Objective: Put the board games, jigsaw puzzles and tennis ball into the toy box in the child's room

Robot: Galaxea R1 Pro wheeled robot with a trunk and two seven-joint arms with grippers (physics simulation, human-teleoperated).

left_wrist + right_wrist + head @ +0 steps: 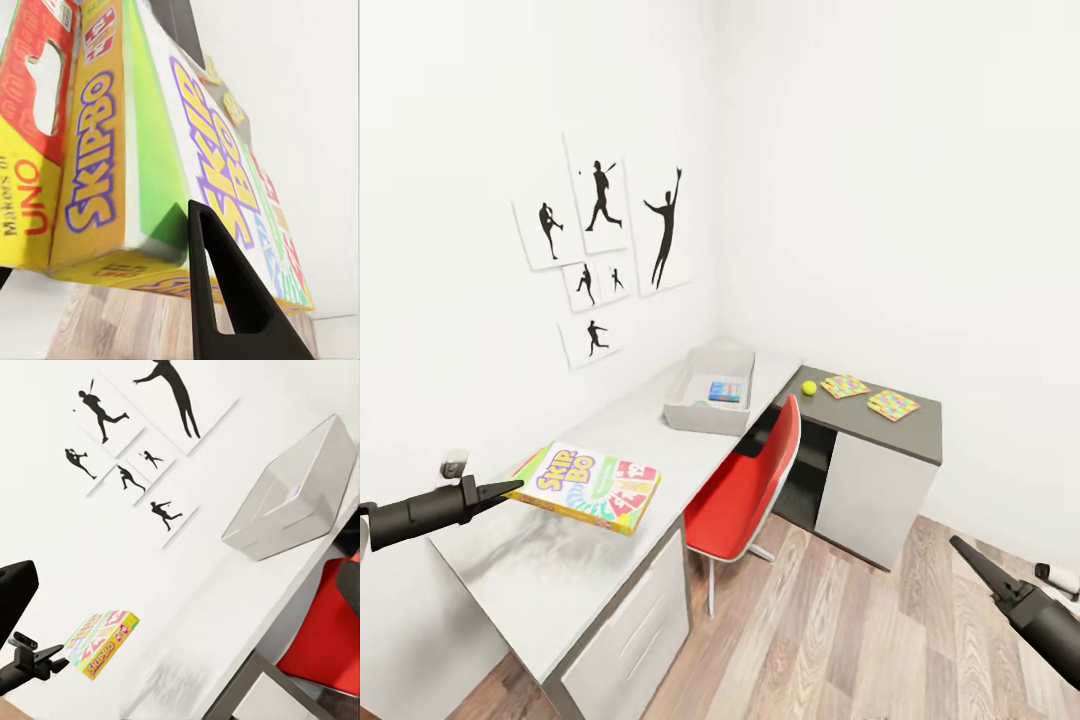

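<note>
Over the bench: our left tool [510, 488] clamps the Skip-Bo game [592, 487], held above the bench [560, 580].
Bin [705, 412]: further along, a blue game [725, 391] inside.
Dark end: ball [809, 388], two puzzles [845, 386] [892, 404].
Right tool [960, 548]: low, can't tell its state.

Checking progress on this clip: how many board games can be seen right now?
2. The Skip-Bo board game is held at its edge by the left gripper above the table. A blue one lies inside the toy box. Others may be out of frame.
</note>
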